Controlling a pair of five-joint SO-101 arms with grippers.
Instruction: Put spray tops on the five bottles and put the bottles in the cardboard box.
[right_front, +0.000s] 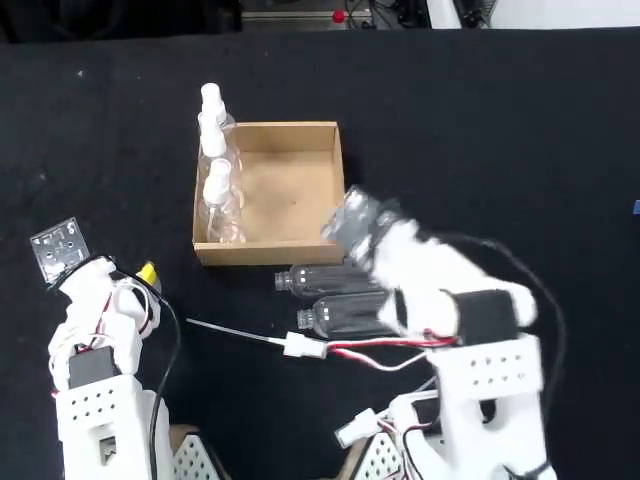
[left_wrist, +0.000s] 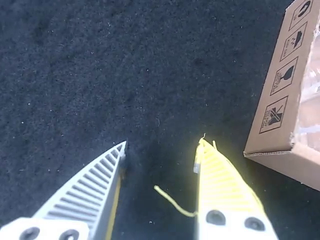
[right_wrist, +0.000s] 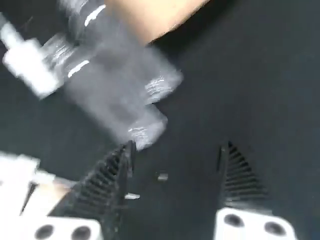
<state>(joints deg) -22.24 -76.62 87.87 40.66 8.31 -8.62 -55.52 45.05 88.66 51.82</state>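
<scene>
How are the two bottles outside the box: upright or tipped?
Tipped. In the high view, one bottle and the other bottle lie on their sides on the table.

The high camera looks down over the whole worktop (right_front: 500, 120); each wrist camera hangs close above it, sharing the cardboard box (right_front: 268, 254).
</scene>
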